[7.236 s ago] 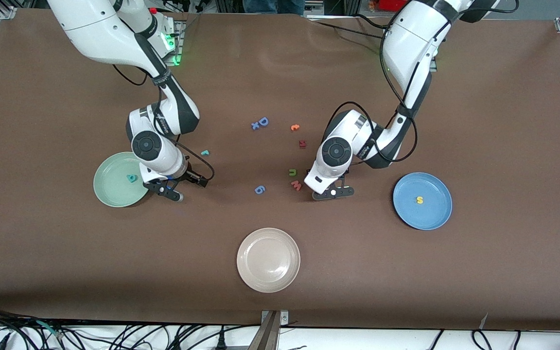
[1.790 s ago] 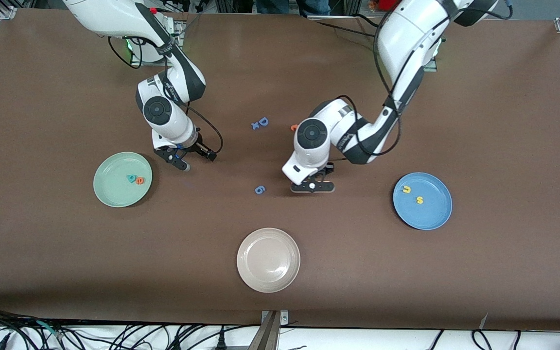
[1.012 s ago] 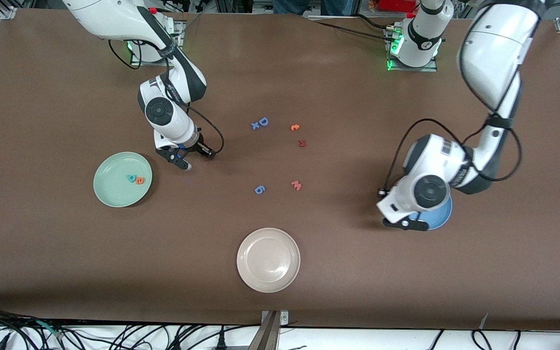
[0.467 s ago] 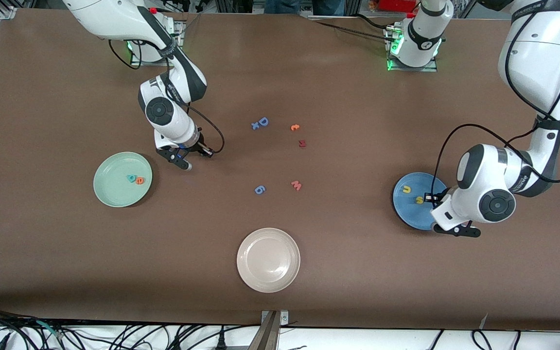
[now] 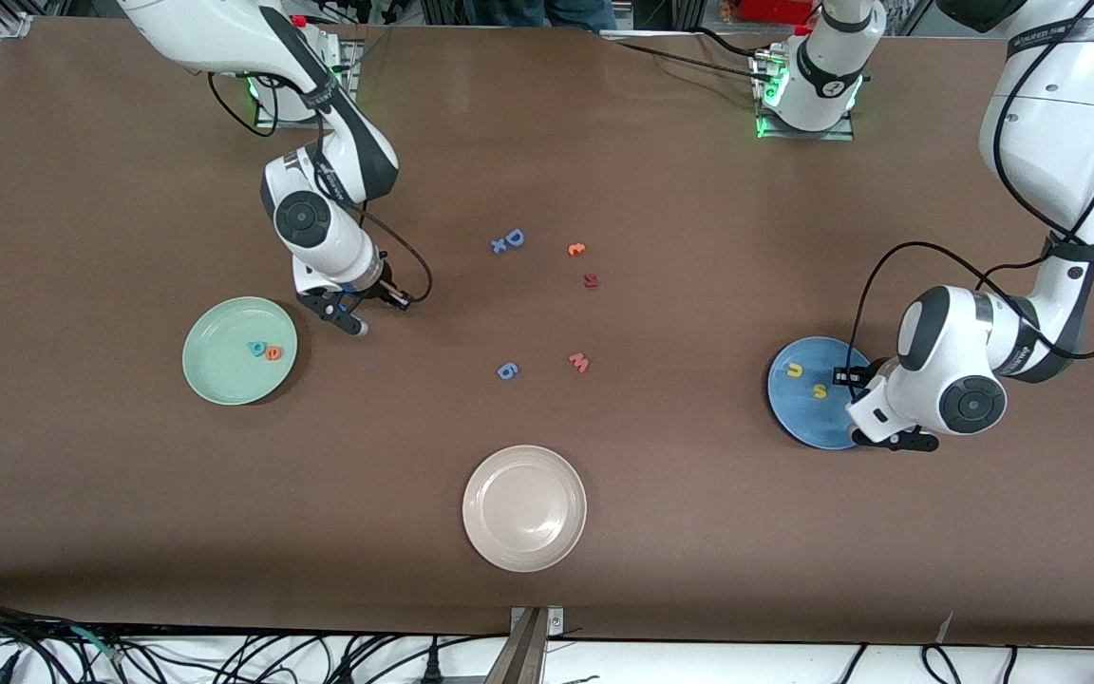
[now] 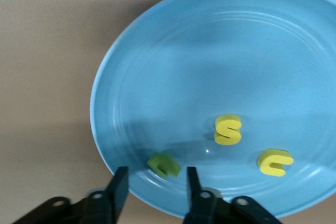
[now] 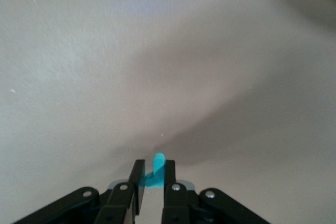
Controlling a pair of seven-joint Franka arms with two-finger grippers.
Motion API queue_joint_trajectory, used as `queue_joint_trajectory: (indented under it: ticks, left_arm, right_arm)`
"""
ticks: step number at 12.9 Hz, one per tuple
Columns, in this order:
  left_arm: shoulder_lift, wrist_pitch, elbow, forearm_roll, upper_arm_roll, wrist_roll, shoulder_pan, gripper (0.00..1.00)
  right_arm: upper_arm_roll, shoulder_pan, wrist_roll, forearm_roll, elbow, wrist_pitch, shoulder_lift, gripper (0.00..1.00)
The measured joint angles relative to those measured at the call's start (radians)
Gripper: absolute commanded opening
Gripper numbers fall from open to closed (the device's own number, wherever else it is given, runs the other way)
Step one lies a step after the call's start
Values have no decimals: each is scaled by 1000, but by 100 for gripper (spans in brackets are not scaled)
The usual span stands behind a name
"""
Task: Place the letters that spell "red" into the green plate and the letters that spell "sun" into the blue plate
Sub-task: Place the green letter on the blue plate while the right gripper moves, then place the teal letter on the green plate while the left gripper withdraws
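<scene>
Watching the right gripper (image 7: 152,182) through its wrist view, I am seeing its jaws closed on the teal "r" (image 7: 156,170), which is sticking up between them over bare bench (image 5: 699,570), just beside the green plate (image 5: 215,380) on the side toward the middle of the bench. The green plate is already carrying the teal "d" (image 5: 257,349) and the orange "e" (image 5: 273,353), lying touching each other. The left gripper (image 6: 155,182) is hanging over the edge of the blue plate (image 6: 262,51) with its jaws standing apart and holding nothing; the olive-green "n" (image 6: 164,164) is lying in the plate just past them, close to the rim. The yellow "s" (image 6: 228,129) and yellow "u" (image 6: 275,161) are lying in the same plate, apart from each other. Mid-bench I am noting a blue "D" (image 5: 513,237), a small orange letter (image 5: 576,249), a dark red letter (image 5: 590,280), a pink "w" (image 5: 578,361) and a blue "6" (image 5: 507,370). The beige plate (image 5: 524,508) is sitting nearest the front camera.
</scene>
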Motion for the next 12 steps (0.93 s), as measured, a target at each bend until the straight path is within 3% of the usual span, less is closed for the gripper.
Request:
queue_joint_trajectory:
  ticks: [4,8,12]
  left_arm:
    - [-97,-60,36,-17,-77,-2,2,100]
    - [-307,-178,75,-113,-219,-7,-4,100]
    - [-500,-228,78,-134,-235,-8,4,100]
  right_arm:
    - [2,-72,-106,0,68,-170,-64,13]
    - [1,-233,-376,0,97,-263,-108,13]
    - [-1,-370,-629,-12,96,-268,-104,13]
